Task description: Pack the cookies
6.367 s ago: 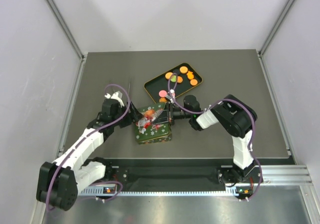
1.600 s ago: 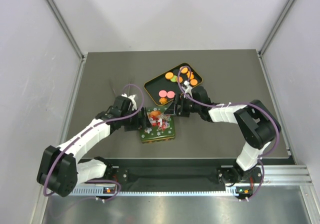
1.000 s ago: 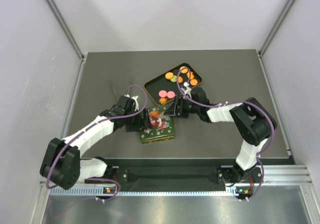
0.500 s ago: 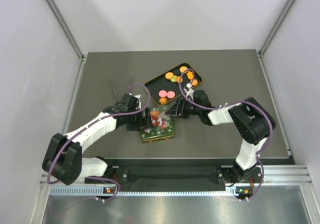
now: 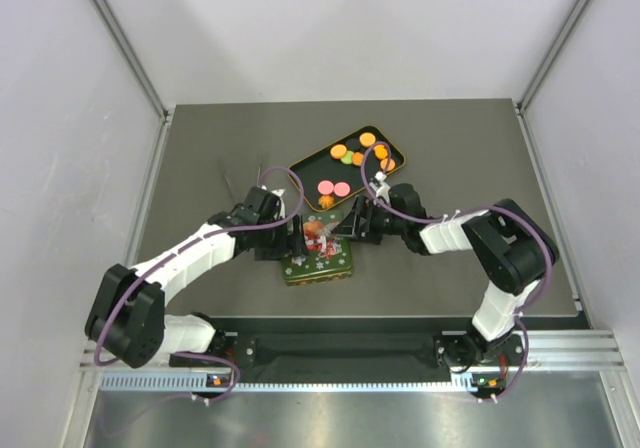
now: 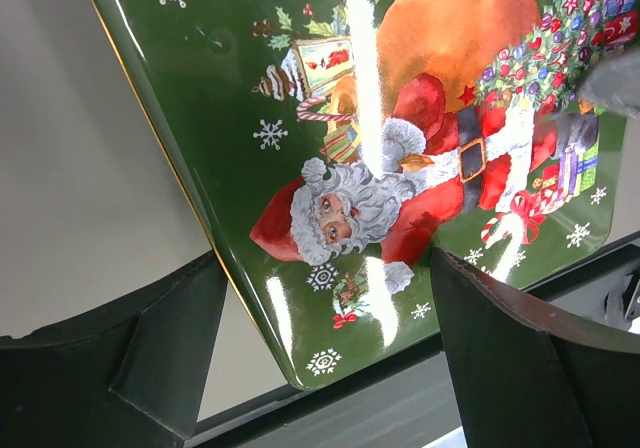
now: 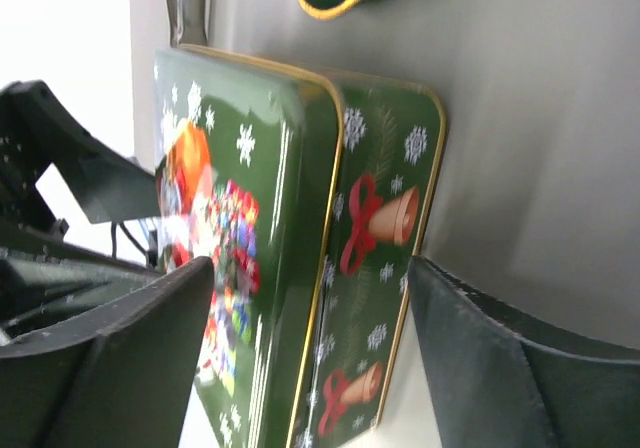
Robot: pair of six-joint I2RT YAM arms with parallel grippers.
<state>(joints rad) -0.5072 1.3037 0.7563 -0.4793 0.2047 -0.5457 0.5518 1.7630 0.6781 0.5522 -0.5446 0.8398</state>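
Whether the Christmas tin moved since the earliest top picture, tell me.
Yes. The Christmas tin shifted slightly right, its left edge now nearly below the tray's left corner.

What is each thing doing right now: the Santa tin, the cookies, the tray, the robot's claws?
Green Santa-print metal tin: lid on.
Small round cookies, mostly orange: loose in the tray, unpacked.
Dark gold-rimmed metal tray: uncovered.
Left gripper: jaws wide, straddling the tin; whether it holds it cannot be told.
Right gripper: open, straddling the tin.

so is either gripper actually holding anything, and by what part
Cannot be told: left gripper and right gripper straddle the Christmas tin, jaws wide, no clear contact visible.
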